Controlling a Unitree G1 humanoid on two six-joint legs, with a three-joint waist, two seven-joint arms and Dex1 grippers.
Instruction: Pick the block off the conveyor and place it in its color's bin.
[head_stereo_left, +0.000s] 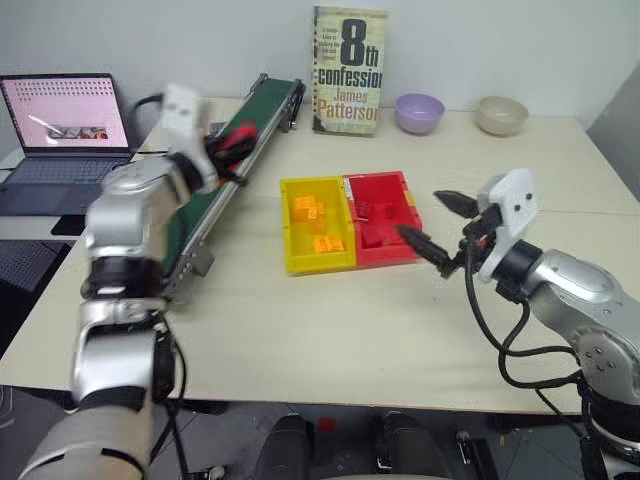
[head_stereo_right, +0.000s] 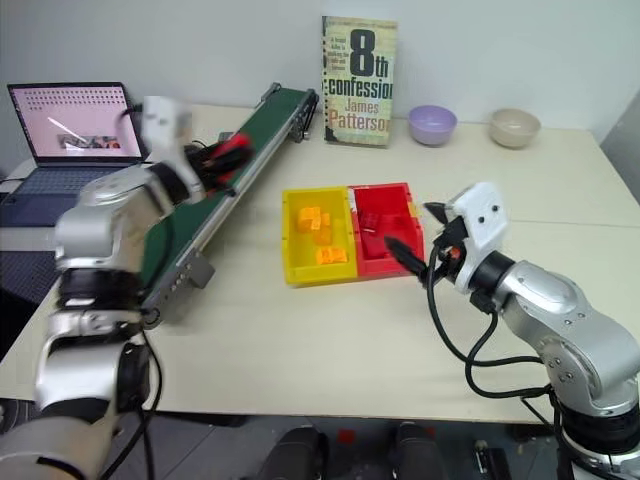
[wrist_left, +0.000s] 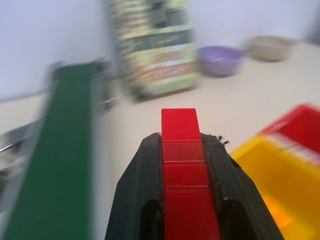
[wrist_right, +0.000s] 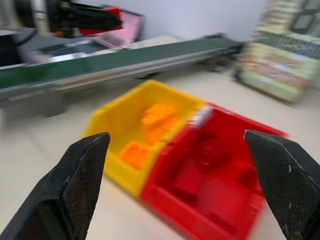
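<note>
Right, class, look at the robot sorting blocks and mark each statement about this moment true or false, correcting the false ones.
1. The left gripper is shut on the red block. True.
2. The right gripper is shut on an orange block. False: its jaws stand wide open and hold nothing.
3. The red bin sits joined to the yellow bin. True.
4. The yellow bin holds no blocks. False: orange-yellow blocks lie inside it.
5. A book stands upright at the back of the table, with a purple bowl next to it. True.
6. The conveyor has a bright blue belt. False: the belt is dark green.
</note>
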